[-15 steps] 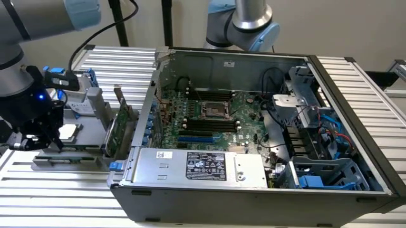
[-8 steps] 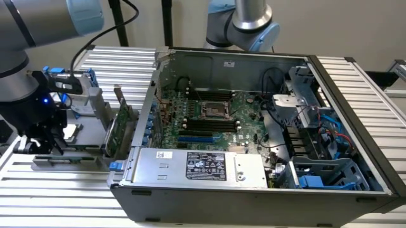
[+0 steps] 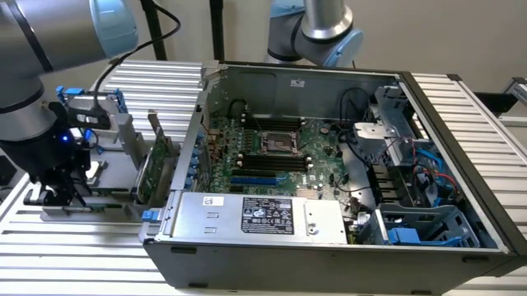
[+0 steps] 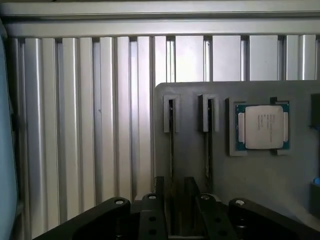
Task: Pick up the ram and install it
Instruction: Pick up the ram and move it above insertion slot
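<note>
My gripper (image 4: 175, 187) is open, its 2 black fingers (image 4: 160, 192) parted by a gap wider than the thin stick beneath them, and I have no grip on anything that I can make out. The ram (image 4: 171, 150) stands on edge in the grey holder (image 4: 260, 185), its top edge showing as a narrow dark line that runs toward the gap between my fingertips. Whether either finger touches it, I cannot tell. Just beside it, a 2nd narrow slot (image 4: 209, 150) runs parallel, and past that the square silver processor chip (image 4: 264, 127) lies flat in its own recess.

In the exterior view I have the gripper low over the holder, at the exterior view's left, outside the computer case (image 3: 329, 271). A taller green card (image 3: 152, 169) stands upright in the holder, between my gripper and the case.

The case lies open on the slatted table (image 3: 74, 259). Inside, I can see the green motherboard (image 3: 317, 148), with 2 groups of dark memory slots (image 3: 274, 163) on opposite sides of the processor socket (image 3: 280, 142). The ram is still to be installed; it sits in the holder.
</note>
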`<state>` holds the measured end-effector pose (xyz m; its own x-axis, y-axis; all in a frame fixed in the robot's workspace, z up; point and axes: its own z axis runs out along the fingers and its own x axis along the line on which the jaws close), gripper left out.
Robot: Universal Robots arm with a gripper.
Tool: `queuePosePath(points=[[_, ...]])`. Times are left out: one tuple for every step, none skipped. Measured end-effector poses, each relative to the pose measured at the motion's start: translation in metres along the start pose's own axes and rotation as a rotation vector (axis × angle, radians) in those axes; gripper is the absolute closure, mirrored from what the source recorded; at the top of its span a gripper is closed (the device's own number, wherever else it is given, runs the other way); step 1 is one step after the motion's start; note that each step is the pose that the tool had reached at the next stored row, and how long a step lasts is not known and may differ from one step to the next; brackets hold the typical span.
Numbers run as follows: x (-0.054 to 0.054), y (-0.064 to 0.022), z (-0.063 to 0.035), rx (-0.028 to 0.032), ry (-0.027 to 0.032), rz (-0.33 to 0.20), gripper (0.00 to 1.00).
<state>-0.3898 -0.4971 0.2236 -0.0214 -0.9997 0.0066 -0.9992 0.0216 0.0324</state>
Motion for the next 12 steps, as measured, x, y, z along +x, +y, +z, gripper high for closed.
queuePosePath(points=[[0.000,-0.0001,0.0018,0.0000,0.0001,-0.001,0.00],[0.000,-0.0001,0.0036,0.0000,0.0001,-0.003,0.00],[0.000,-0.0002,0.0055,0.0001,0.0001,-0.004,0.00],[0.000,-0.0003,0.0074,0.0001,0.0002,-0.007,0.00],[0.000,-0.0004,0.0092,0.0001,0.0003,-0.009,0.00],[0.000,-0.0005,0.0110,0.0001,0.0004,-0.011,0.00],[0.000,-0.0005,0.0127,0.0001,0.0004,-0.014,0.00],[0.000,-0.0006,0.0146,0.0002,0.0005,-0.016,0.00],[0.000,-0.0007,0.0164,0.0002,0.0007,-0.019,0.00],[0.000,-0.0008,0.0183,0.0005,0.0007,-0.022,0.00],[0.000,-0.0008,0.0201,0.0008,0.0008,-0.024,0.00],[0.000,-0.0009,0.0217,0.0010,0.0008,-0.027,0.00]])
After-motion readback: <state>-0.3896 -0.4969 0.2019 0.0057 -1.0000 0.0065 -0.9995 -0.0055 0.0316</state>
